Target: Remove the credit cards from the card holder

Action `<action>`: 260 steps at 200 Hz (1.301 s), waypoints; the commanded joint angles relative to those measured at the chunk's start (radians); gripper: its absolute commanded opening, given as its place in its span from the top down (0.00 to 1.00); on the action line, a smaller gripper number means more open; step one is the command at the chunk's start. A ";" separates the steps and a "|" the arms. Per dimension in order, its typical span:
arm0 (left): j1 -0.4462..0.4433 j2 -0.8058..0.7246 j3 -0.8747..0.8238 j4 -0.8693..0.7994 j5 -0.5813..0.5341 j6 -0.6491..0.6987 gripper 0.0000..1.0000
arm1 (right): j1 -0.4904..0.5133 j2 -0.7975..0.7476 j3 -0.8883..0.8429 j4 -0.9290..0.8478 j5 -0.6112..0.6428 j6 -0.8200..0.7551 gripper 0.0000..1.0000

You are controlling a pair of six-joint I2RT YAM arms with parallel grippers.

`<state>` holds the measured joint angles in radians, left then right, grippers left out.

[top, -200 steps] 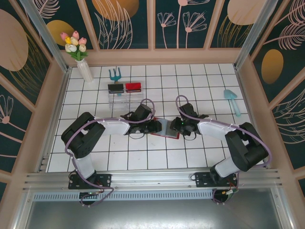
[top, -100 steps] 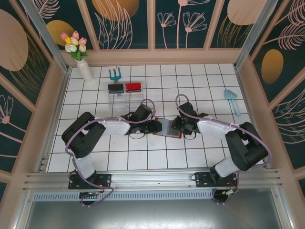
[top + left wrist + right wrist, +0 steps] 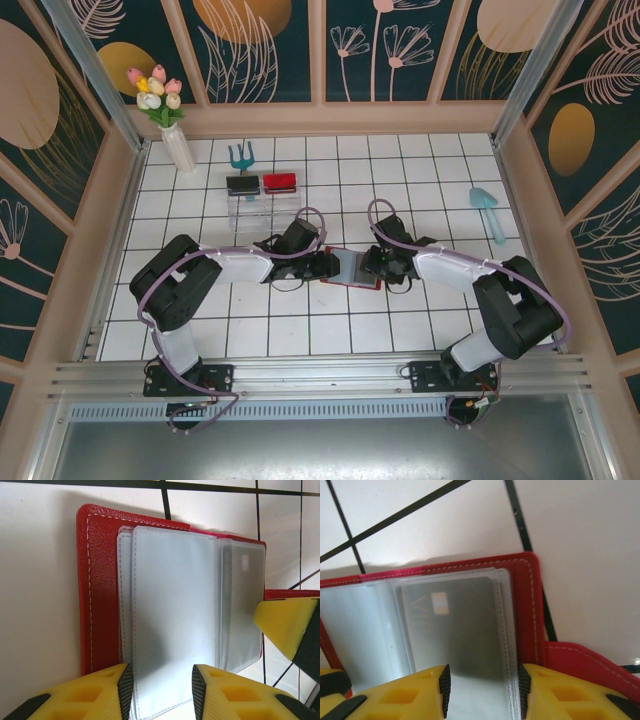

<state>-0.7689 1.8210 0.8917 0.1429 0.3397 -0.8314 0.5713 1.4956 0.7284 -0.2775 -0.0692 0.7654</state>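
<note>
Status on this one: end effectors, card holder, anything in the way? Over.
Left end effector open, astride clear sleeve. Right end effector open, straddling pocketed grey card. Card holder lying open; card not yet out. No obstruction seen.

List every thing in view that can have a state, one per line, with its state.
card holder, open, lying flat on the tiled table, clear pockets facing up
credit card, greyish, inside one of the clear pockets, not yet taken out
left gripper, open, tips either side of a pocket edge
right gripper, open, tips either side of the card's pocket
flower vase, upright
blue trowel, lying flat
</note>
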 commanded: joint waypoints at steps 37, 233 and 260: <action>-0.005 0.029 -0.003 -0.005 0.010 -0.003 0.60 | 0.025 -0.031 0.024 0.056 -0.054 -0.012 0.57; 0.005 -0.038 0.007 -0.034 -0.017 0.008 0.60 | 0.028 -0.054 0.040 0.190 -0.174 0.021 0.50; 0.007 -0.050 0.016 -0.034 -0.012 0.015 0.60 | 0.028 -0.052 0.037 0.196 -0.175 0.023 0.51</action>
<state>-0.7666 1.8046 0.8921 0.1329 0.3317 -0.8307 0.5938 1.4406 0.7475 -0.1169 -0.2203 0.7696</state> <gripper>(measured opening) 0.401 0.496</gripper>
